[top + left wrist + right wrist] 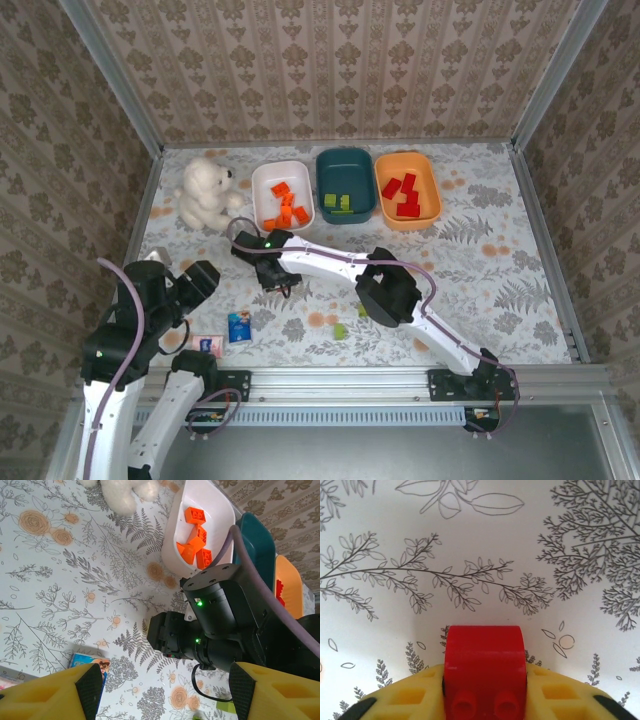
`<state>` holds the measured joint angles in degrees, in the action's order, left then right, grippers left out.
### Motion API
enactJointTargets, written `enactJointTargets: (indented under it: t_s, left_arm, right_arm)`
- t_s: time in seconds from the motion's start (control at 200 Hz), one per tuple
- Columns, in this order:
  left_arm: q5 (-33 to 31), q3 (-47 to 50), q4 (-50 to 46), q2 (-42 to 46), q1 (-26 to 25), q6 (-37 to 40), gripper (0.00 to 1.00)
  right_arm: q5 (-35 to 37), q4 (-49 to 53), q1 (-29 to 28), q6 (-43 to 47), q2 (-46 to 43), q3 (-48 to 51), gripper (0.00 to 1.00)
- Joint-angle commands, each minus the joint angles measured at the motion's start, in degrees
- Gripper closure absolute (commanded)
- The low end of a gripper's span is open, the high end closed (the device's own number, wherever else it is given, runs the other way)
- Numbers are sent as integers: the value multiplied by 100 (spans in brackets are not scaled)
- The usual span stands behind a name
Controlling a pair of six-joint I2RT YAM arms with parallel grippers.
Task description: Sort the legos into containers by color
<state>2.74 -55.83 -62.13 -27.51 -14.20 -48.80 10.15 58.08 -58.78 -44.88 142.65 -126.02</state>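
Three tubs are set in a row: white tub (pixel 257 190), teal tub (pixel 345 152), orange tub (pixel 428 180). One red brick (pixel 484 655) is pinched by the right gripper (pixel 484 690) close over the table (pixel 480 270). Two green bricks (pixel 341 330) lie loose. The left gripper (pixel 165 695) is held spread.

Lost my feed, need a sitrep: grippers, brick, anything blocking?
Right gripper shut on red brick. Left gripper open, empty. Other red bricks in orange tub, far right. Teal tub next to it, near the route.

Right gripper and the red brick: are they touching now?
Touching. The right wrist view shows the red brick pressed between both yellow fingers of the right gripper, with no gap.
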Motion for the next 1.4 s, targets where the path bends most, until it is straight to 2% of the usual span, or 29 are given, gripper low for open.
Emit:
enactJointTargets:
  t_s: [0.0, 0.21, 0.37, 0.51, 0.67, 0.825, 0.96, 1.07, 1.235, 1.395]
  left_arm:
    - [159, 121, 236, 2, 24, 91, 29]
    - [659, 322, 865, -208, 27, 114, 28]
    - [1226, 645, 2021, -804, -127, 14, 27]
    - [1264, 620, 3076, -1733, -668, 45, 27]
    - [1150, 21, 3816, -3142, -1583, 350, 24]
    - [1150, -452, 4369, -4193, -1949, 276, 24]
    - [1185, -835, 4498, -4746, -2091, 320, 24]
    - [1185, -1040, 4474, -4983, -2148, 351, 24]
    - [1139, -1095, 4510, -5124, -2212, 292, 24]
    - [1037, -1063, 4420, -5094, -2240, 268, 24]
  right_arm:
    - [289, 172, 16, 153, -142, 155, 78]
    - [765, -314, 367, 573, -1746, 1038, 84]
    - [717, -749, 1494, 766, -3378, 2329, 86]
    - [173, -1048, 2697, 1324, -3942, 2916, 86]
    - [-478, -1026, 3861, 1696, -3611, 2703, 86]
    - [-637, -740, 4448, 1776, -2735, 1936, 87]
    - [-569, -723, 4716, 1699, -2222, 1578, 87]
    - [-794, -774, 4858, 1777, -1774, 1157, 86]
    - [-1243, -1069, 4974, 1878, -1276, 696, 86]
    - [-1376, -887, 4952, 1845, -1030, 468, 88]
